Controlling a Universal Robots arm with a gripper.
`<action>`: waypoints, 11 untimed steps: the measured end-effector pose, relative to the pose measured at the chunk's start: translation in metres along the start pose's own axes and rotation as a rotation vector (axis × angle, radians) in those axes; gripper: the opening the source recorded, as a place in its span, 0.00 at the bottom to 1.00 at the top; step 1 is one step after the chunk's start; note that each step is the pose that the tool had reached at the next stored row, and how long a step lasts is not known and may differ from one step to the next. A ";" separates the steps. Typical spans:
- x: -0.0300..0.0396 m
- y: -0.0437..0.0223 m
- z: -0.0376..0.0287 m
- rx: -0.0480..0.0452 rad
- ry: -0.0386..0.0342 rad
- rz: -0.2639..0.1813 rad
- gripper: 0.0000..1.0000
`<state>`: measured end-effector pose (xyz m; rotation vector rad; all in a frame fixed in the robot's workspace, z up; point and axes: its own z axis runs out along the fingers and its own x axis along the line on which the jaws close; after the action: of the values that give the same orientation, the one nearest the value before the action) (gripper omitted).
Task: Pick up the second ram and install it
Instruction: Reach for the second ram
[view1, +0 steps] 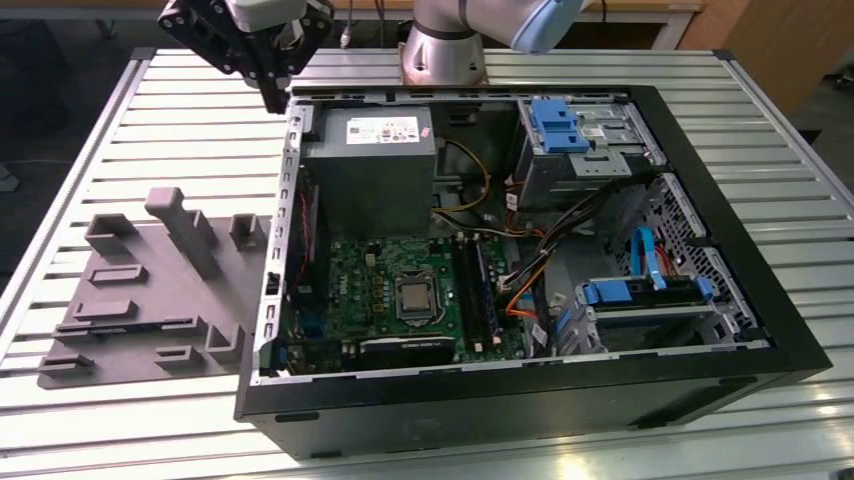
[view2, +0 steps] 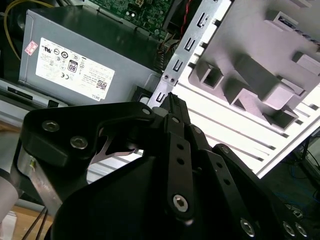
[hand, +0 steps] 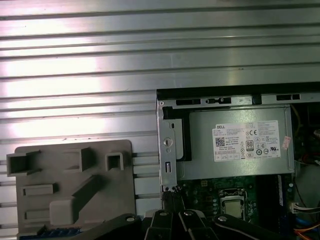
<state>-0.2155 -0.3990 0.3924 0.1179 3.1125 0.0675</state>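
Gripper (view2: 170, 97) hangs beside computer case (view1: 507, 395); power supply (view1: 367, 170), motherboard (view1: 380, 265) inside.

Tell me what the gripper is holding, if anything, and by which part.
Nothing is held. The gripper has its fingers shut together with nothing between them, near a corner of the open computer case.

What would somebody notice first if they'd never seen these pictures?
The big open computer case, lying on the slatted table, with its green motherboard and grey power-supply box showing. Next, the black pincer hanging over the case's far corner on the exterior view's left, and the grey plastic holder beside the case on that side.
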 end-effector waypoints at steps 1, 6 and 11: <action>0.0005 0.0000 0.0000 -0.0001 0.0000 0.000 0.11; 0.0032 -0.0002 -0.0001 0.0000 0.0001 0.000 0.11; 0.0061 -0.0004 0.0000 0.0000 0.0000 0.000 0.11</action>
<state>-0.2216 -0.3989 0.3922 0.1180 3.1125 0.0676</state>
